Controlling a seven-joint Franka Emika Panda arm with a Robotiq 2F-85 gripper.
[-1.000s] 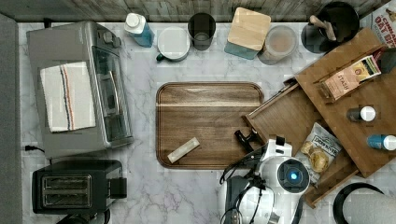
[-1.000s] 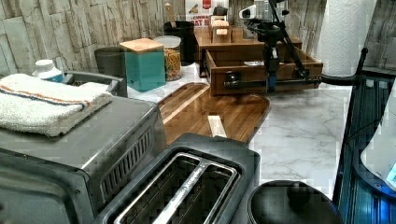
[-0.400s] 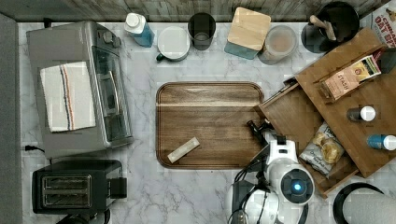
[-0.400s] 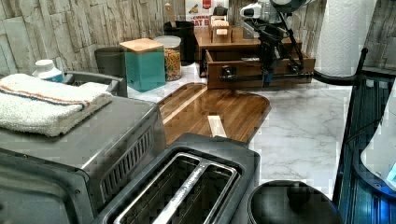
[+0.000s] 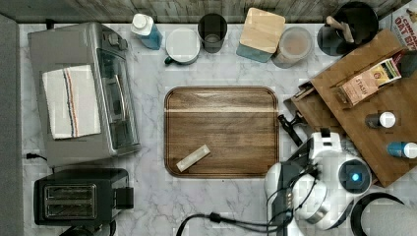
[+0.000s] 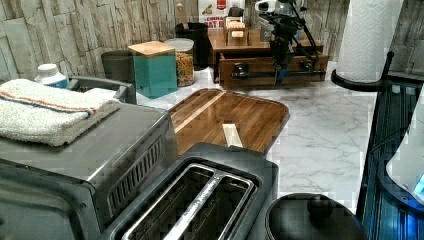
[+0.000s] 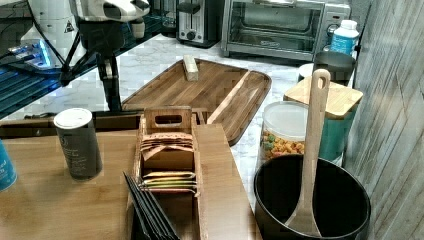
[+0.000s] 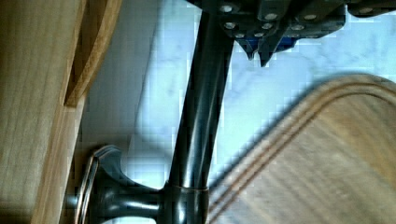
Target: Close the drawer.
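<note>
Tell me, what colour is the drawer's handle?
The handle is dark, almost black metal. The wrist view shows it best.

drawer (image 6: 272, 64): brown wood, matt | handle (image 8: 198, 121): dark glossy metal | serving tray (image 5: 221, 131): smooth wood | counter (image 5: 157, 196): polished marble

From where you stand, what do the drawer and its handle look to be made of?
The drawer looks like brown wood with a smooth finish: grain shows on its front. Its handle seems dark metal, perhaps bronze-toned, since it gleams along its rounded bar.
</note>
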